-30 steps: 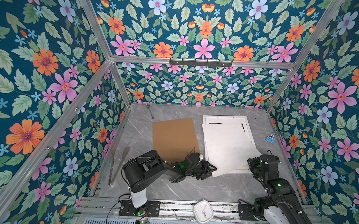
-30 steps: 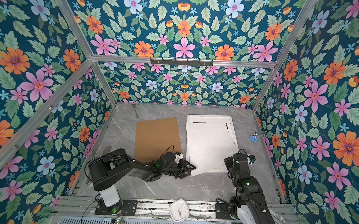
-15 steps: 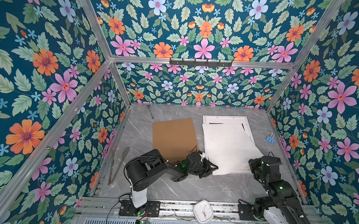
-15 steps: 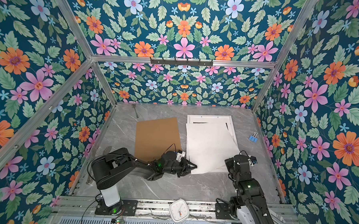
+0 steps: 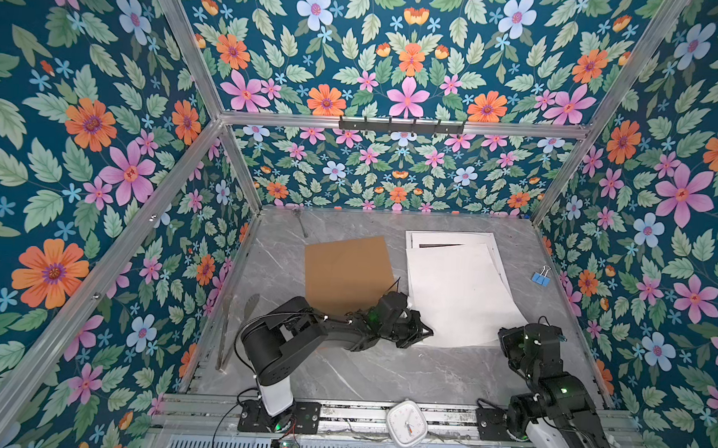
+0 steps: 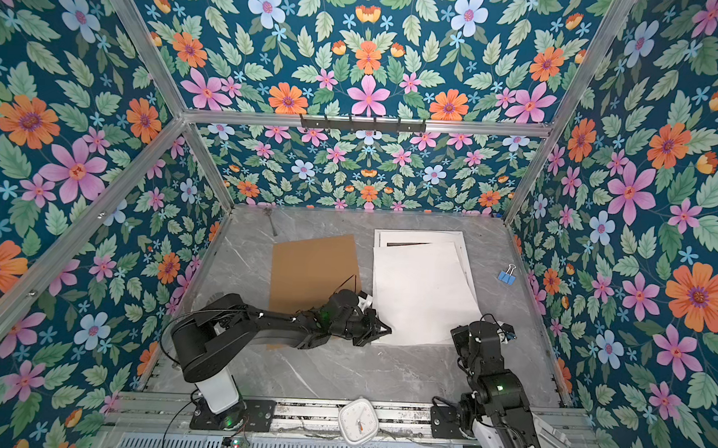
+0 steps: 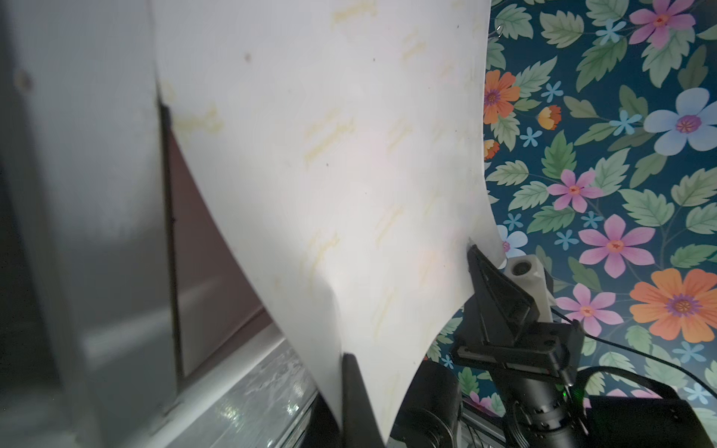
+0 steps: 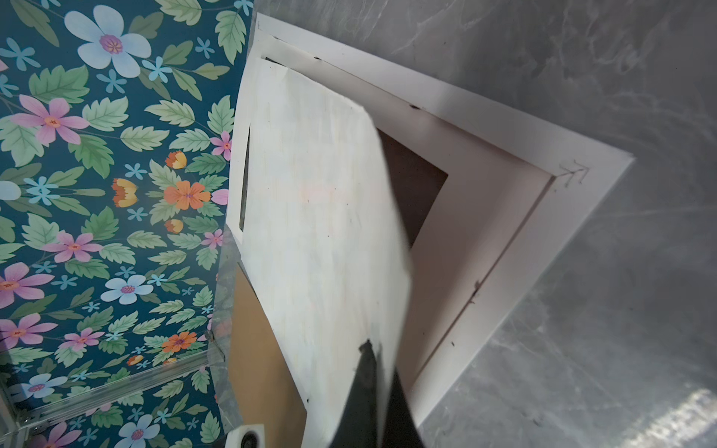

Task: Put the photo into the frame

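photo edges: the photo [image 5: 462,292] lies askew over the frame [image 5: 452,234]. Its far edge is inside the far rim. Its right edge slants across the right rim. Its near edge is off the table [image 5: 384,376].
room left: the brown backing board [image 5: 347,274] is just beside the photo's left edge, with a narrow gap. The left gripper [image 5: 425,332] sits at the near end of that gap.
room right: bare marble beside the frame. The blue binder clip [image 5: 540,278] is well apart from the rim.
room near: an open strip of table runs from the photo's near edge to the near rail [image 5: 340,413]. The white clock [image 5: 407,422] is on the rail.
room far: only a thin strip of table between the frame's far rim and the back wall [image 5: 392,180].
left gripper: jaws closed, pinching the photo's near-left corner.
right gripper [image 8: 374,368]: jaws closed on the photo's near-right corner.
photo look: white back faces up and the printed side can't be seen. The back shows faint yellowish marks and a few dark specks. The sheet bows, with both near corners lifted and a curve between them.
mat board [image 8: 465,217]: white with a window cut-out, sitting inside the frame under the photo. A dark slit of the window shows at the far edge in both top views.
frame look: white and flat on the table, with small scuffs on the inner rim. Its near side is covered by the photo.
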`<state>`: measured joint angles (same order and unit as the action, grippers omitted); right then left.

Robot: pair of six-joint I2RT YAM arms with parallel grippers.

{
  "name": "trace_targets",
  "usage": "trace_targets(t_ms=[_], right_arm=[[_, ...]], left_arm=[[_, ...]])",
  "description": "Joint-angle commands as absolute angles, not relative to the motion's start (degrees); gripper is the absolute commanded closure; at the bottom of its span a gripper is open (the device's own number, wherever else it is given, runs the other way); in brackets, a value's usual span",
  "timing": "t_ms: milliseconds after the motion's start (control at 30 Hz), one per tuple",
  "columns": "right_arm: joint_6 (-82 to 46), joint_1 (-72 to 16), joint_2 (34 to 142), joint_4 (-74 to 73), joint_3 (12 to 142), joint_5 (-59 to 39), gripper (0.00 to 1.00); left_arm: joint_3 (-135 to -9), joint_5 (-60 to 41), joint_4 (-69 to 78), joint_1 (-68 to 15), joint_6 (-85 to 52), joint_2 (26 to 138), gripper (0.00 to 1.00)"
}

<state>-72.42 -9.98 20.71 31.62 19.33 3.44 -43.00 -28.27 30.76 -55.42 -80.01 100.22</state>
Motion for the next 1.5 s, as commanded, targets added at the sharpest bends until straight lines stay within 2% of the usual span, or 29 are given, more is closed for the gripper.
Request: trace_targets(t_ms=[0,333,800,1200,1467], right_arm=[[-72.19,-10.02,20.88,30.75,19.76,2.67,1.00],[-68.57,-10.09,30.07,20.11,22.71,-3.49,1.00],[-69.26,-10.07,27.64,26.54,31.56,-1.59,1.00],[-66.08,-10.05,31.89,25.28,38.58,0.59,1.00],[-66.37,-10.03,33.94,24.56,38.32,-1.21,1.00]], left_arm=[[-43.57,-27.00,25.98,-55.28,-76.56,98.96,0.98],[-46.58,-22.34,14.85,-55.37,-71.81,92.54,1.00],[-53.11,-22.03,8.79,-55.37,-69.33,88.73,1.00],[-62.07,-19.93,2.41,-54.58,-64.01,89.06,1.00],[-60.15,-20.83,2.46,-54.49,-64.41,88.53,1.00]])
